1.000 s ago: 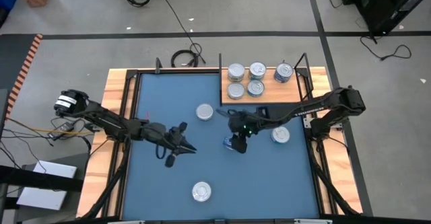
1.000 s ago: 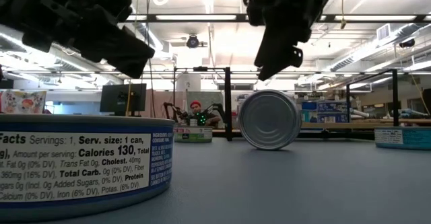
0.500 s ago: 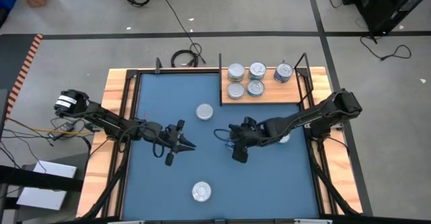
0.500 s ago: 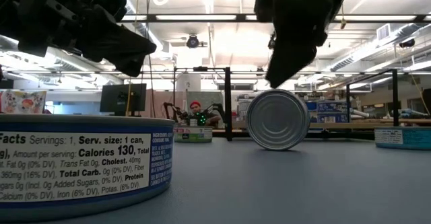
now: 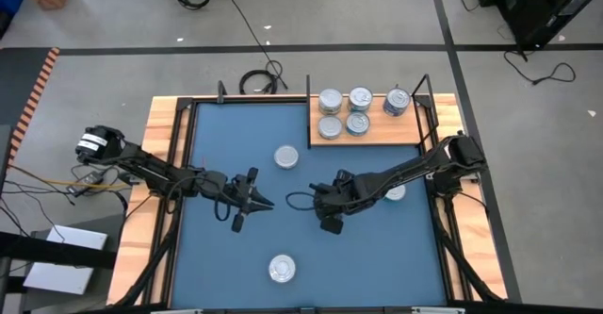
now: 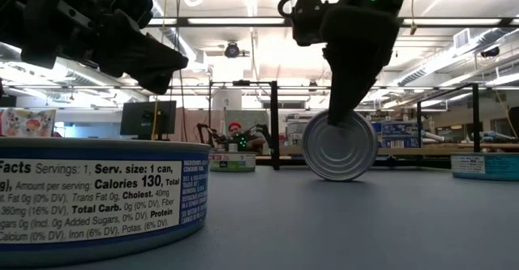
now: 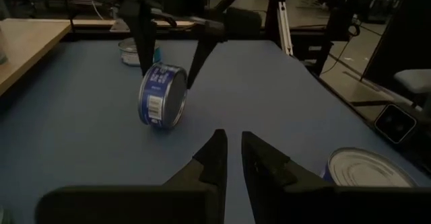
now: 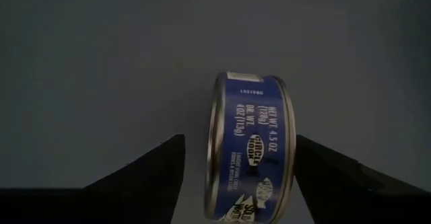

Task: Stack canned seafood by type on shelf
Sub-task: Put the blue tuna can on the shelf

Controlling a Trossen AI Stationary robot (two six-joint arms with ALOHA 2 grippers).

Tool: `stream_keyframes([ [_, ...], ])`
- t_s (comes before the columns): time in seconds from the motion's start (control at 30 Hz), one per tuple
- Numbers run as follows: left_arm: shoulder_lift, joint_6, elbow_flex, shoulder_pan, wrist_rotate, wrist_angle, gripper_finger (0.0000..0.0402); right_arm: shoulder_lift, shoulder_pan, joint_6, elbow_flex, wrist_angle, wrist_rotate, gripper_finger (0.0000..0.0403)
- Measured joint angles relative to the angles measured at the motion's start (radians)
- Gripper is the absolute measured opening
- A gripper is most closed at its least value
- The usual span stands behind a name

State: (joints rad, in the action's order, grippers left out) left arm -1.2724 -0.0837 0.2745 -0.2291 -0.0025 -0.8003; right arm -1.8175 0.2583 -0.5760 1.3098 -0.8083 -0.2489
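A blue-labelled tin (image 8: 252,150) stands on its edge on the blue mat, seen also in the low view (image 6: 339,146) and the left wrist view (image 7: 163,96). My right gripper (image 5: 328,218) is open and hangs over it, one finger (image 8: 145,177) on each side; whether they touch the tin, I cannot tell. My left gripper (image 5: 267,203) hovers over the mat to the left, its fingers (image 7: 234,138) all but together and holding nothing. The wooden shelf (image 5: 405,133) at the far right carries several tins (image 5: 360,97), lids up.
Three more tins lie flat on the mat: one far of centre (image 5: 286,157), one near the front edge (image 5: 281,270), which fills the low view's left (image 6: 97,197), and one half under my right arm (image 5: 394,191). A black frame (image 5: 188,163) borders the mat.
My right gripper has come down and a little toward the table's near edge, so that its open fingers now straddle the tin. The tin on its edge has rolled a short way toward the table's right.
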Motion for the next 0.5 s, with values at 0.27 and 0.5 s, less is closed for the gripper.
stream_keyframes([
  [0.27,0.0,0.0,0.0,0.0,0.0,0.007,0.005,0.01,-0.011,-0.005,0.0,-0.02,0.02,0.0187],
  [0.5,0.0,0.0,0.0,0.0,0.0,0.007,0.005,0.011,-0.024,0.014,0.001,-0.024,0.051,0.0145],
])
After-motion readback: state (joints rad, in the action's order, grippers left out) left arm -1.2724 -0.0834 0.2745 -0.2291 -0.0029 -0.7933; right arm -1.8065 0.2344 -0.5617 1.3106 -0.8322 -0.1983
